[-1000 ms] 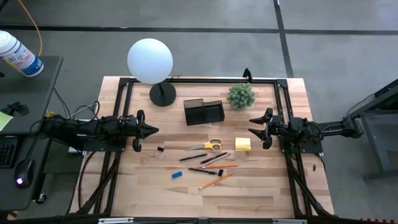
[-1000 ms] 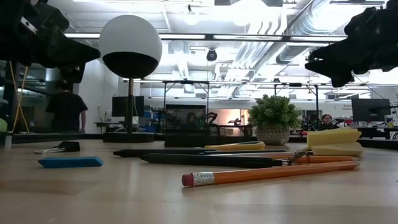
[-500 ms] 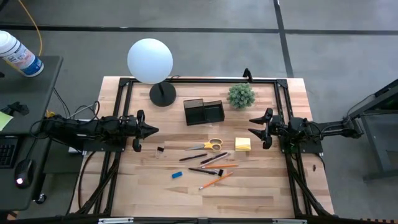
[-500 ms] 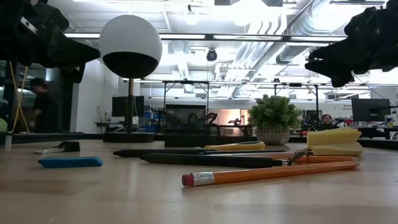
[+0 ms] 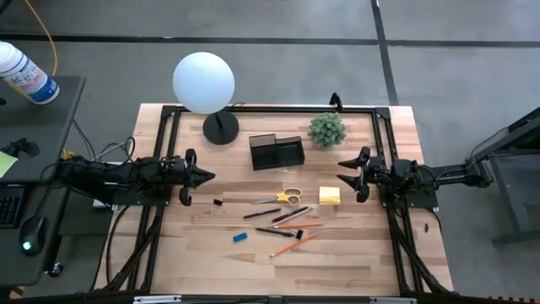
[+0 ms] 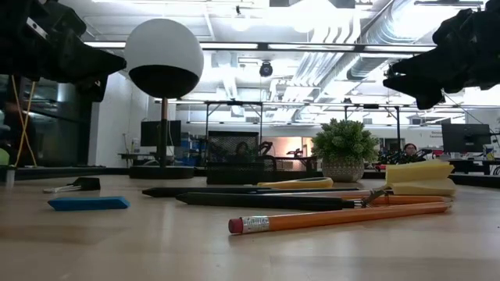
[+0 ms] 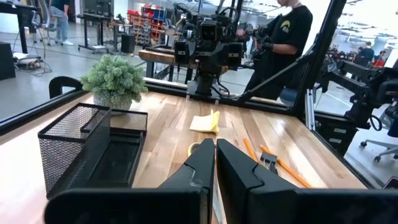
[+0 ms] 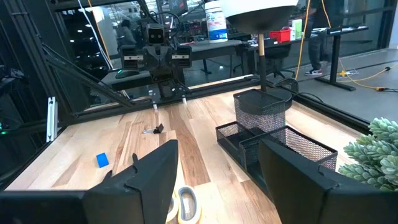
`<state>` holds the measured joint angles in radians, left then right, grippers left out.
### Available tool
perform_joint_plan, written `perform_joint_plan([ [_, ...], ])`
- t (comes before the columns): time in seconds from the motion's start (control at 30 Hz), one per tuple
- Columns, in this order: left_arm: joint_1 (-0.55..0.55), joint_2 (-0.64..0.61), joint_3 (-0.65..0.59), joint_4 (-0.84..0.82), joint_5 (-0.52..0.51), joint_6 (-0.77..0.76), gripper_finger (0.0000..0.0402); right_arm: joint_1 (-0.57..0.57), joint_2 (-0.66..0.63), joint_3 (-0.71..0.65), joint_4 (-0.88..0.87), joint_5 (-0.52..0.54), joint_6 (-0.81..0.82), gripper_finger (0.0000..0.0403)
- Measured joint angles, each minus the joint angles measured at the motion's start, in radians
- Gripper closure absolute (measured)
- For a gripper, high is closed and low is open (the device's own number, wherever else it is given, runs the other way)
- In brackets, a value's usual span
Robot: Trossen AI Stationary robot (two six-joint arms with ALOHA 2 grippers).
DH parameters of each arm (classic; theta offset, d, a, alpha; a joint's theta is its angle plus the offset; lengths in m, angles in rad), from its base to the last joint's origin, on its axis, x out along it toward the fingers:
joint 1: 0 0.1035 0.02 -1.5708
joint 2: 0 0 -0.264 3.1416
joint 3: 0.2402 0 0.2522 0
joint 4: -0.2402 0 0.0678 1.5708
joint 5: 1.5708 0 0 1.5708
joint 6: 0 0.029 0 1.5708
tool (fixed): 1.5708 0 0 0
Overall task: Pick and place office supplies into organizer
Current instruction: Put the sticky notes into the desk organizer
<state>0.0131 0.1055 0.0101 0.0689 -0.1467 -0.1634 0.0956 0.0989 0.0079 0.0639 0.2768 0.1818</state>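
Observation:
The black mesh organizer (image 5: 276,152) stands at the table's far middle. Near of it lie the yellow-handled scissors (image 5: 283,198), the yellow sticky-note pad (image 5: 329,195), a blue eraser (image 5: 241,237), a tiny black piece (image 5: 218,203) and several pencils and pens (image 5: 287,228). My left gripper (image 5: 211,176) hovers shut and level above the table's left side, holding nothing. My right gripper (image 5: 341,170) hovers open and level at the right side, with nothing between its fingers. Both stand well above the supplies.
A white globe lamp (image 5: 204,82) on a black base stands at the far left, a small green potted plant (image 5: 326,129) at the far right. A black frame (image 5: 270,108) runs round the table's edges. A person (image 7: 283,37) stands beyond the right edge.

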Motion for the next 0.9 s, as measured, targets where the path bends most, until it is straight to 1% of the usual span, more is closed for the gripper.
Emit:
perform_joint_plan([
  [0.1, 0.000, 0.000, 0.000, -0.010, 0.001, -0.031, 0.0394, 0.000, 0.000, 0.000, 0.000, 0.000, 0.000, 0.0179],
  [0.2, 0.000, 0.002, 0.000, -0.028, -0.001, -0.130, 0.0394, 0.000, 0.000, 0.000, 0.000, 0.000, 0.000, 0.0179],
  [0.27, 0.000, 0.002, 0.000, -0.022, -0.014, -0.247, 0.0394, 0.000, 0.000, 0.000, 0.006, 0.001, -0.003, 0.0179],
  [0.37, 0.000, 0.002, 0.000, -0.022, -0.065, -0.507, 0.0394, 0.000, 0.000, 0.000, 0.068, 0.005, 0.006, 0.0179],
  [0.47, 0.000, 0.002, 0.000, -0.015, -0.089, -0.738, 0.0394, 0.000, 0.000, 0.000, 0.135, 0.004, 0.085, 0.0179],
  [0.53, 0.000, 0.002, 0.000, -0.015, -0.088, -0.820, 0.0394, 0.000, 0.000, 0.000, 0.180, 0.005, 0.143, 0.0179],
  [0.67, 0.000, 0.002, 0.000, -0.011, -0.085, -0.832, 0.0394, 0.000, 0.000, 0.000, 0.243, 0.031, 0.235, 0.0179],
  [0.8, 0.000, 0.002, 0.000, 0.003, -0.093, -0.829, 0.0394, 0.000, 0.000, 0.000, 0.311, 0.093, 0.326, 0.0179],
  [0.83, 0.000, 0.002, 0.000, 0.008, -0.104, -0.827, 0.0394, 0.000, 0.000, 0.000, 0.319, 0.120, 0.332, 0.0179],
  [0.9, 0.000, 0.002, 0.000, 0.022, -0.125, -0.783, 0.0394, 0.000, 0.000, 0.000, 0.312, 0.210, 0.339, 0.0179],
])
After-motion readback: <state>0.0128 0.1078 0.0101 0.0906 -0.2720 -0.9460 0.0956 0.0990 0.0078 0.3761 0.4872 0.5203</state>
